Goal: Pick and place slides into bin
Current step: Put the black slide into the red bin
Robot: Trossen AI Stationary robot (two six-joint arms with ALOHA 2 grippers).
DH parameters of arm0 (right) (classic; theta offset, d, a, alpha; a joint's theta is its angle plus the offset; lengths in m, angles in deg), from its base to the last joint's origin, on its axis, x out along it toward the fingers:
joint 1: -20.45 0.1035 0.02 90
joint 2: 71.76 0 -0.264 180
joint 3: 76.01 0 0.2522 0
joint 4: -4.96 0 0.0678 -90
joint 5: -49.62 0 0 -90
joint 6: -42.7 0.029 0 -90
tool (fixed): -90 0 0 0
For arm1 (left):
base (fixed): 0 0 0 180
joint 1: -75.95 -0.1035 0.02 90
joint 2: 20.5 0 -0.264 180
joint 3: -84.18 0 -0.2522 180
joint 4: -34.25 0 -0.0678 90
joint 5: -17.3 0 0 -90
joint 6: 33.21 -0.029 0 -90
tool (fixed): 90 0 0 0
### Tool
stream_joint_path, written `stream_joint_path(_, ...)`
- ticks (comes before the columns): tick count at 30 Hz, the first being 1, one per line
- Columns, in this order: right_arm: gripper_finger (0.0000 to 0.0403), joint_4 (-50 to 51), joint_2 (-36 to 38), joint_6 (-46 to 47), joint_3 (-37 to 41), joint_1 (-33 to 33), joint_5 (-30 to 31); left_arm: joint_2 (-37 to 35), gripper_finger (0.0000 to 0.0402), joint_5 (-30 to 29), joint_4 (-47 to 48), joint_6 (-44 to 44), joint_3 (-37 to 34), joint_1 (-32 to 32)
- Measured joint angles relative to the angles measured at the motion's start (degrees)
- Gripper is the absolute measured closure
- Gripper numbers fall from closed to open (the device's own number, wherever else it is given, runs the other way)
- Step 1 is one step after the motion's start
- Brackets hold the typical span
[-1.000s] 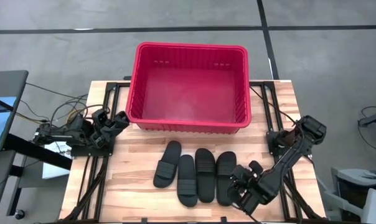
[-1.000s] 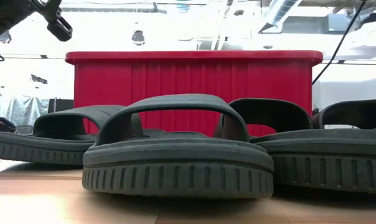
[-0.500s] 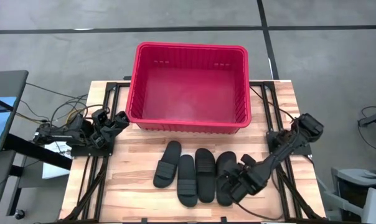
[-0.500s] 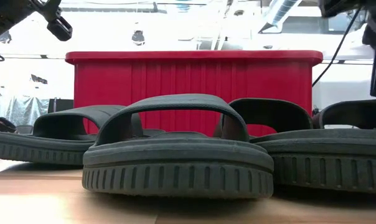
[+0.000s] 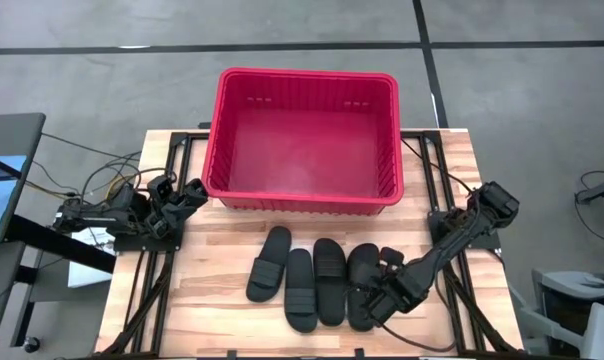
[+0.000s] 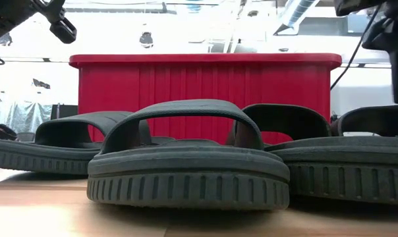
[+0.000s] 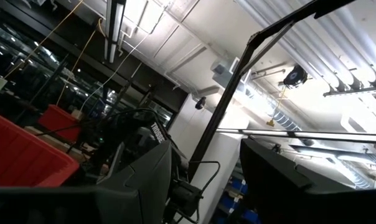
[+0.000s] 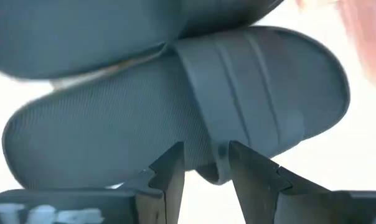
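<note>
Partly hidden: right end effector fingers above rightmost slide strap.

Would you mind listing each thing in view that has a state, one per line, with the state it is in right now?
bin: upright, open-topped, nothing inside.
slides: four, soles down in a row on the table in front of the bin.
rightmost slide: flat on the table, its strap edge below the right gripper's fingers.
right gripper: open, fingers above that strap.
left gripper: parked by the bin's left corner, holding nothing.
</note>
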Motion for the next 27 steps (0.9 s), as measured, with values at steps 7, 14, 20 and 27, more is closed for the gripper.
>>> stream_joint_path(7, 0.0285, -0.9, -3.6, -5.9, -0.1, -0.4, -0.2, 0.0, 0.0219, 0.0, 0.4, -2.6, 0.0, 0.0)
stream_joint_path(14, 0.0285, -1.5, -7.8, -5.8, -0.2, -2.4, -0.7, 0.0, 0.0219, -0.4, 1.8, -2.6, 0.0, 0.0)
stream_joint_path(20, 0.0285, 0.5, -8.5, -5.4, -1.5, -4.0, -2.9, 0.0, 0.0219, -0.4, 3.6, -2.6, 0.0, 0.0)
stream_joint_path(27, 0.0285, 6.3, -8.2, -5.9, -6.7, -4.1, -3.0, 0.0, 0.0219, -0.4, 4.4, -2.6, 0.0, 0.0)
